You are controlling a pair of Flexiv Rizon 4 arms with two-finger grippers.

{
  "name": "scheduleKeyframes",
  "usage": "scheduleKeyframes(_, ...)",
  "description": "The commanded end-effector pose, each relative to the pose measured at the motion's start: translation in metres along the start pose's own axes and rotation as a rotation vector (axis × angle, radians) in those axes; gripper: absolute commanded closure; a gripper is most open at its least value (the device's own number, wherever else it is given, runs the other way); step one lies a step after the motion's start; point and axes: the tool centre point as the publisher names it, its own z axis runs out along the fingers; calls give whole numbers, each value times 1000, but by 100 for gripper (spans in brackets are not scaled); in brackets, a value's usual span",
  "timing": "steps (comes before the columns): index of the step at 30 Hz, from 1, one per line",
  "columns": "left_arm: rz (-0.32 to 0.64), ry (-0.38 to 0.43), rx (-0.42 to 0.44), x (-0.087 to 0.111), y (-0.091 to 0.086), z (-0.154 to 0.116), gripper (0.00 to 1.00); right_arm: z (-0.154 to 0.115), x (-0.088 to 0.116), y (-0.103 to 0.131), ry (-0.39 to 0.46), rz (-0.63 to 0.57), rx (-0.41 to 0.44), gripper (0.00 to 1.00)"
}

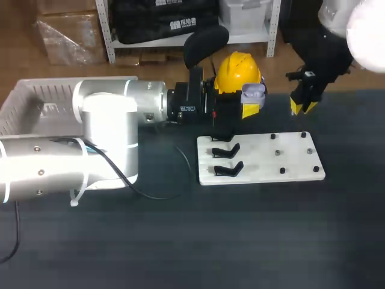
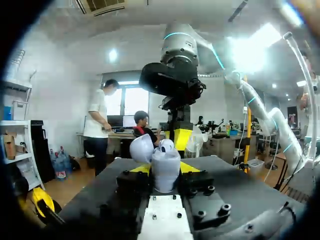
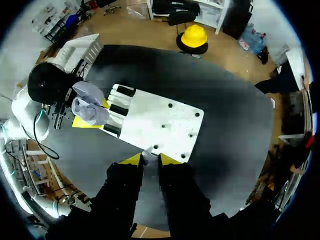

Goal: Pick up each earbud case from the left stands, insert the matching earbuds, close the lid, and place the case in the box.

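Observation:
My left gripper [image 1: 252,107] is shut on a lilac earbud case [image 1: 253,92], held upright above the table behind the white board [image 1: 264,170]. In the left wrist view the case [image 2: 165,172] sits between the yellow tips with its lid [image 2: 141,148] swung open. Just right of the case hangs my right gripper [image 1: 302,106]. It is shut on a small white earbud [image 3: 148,155], seen pinched between its tips in the right wrist view. Black stands [image 1: 227,170] line the board's left side with no case on them.
A white basket [image 1: 30,102] stands at the table's far left, behind my left arm. A black cable [image 1: 180,162] trails across the mat left of the board. Several small black pegs [image 1: 281,171] dot the board's right half.

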Motion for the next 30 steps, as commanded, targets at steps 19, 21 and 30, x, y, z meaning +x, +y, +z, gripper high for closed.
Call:
scheduleKeyframes(19, 0, -1, 0, 0, 0, 0, 100, -39, 0, 57, 9, -105, 32, 100)
scheduleKeyframes(21, 0, -1, 0, 0, 0, 0, 100, -40, 1, 58, 13, -109, 35, 100)
scheduleKeyframes(30, 0, -1, 0, 0, 0, 0, 100, -41, 2, 62, 26, -127, 19, 100)
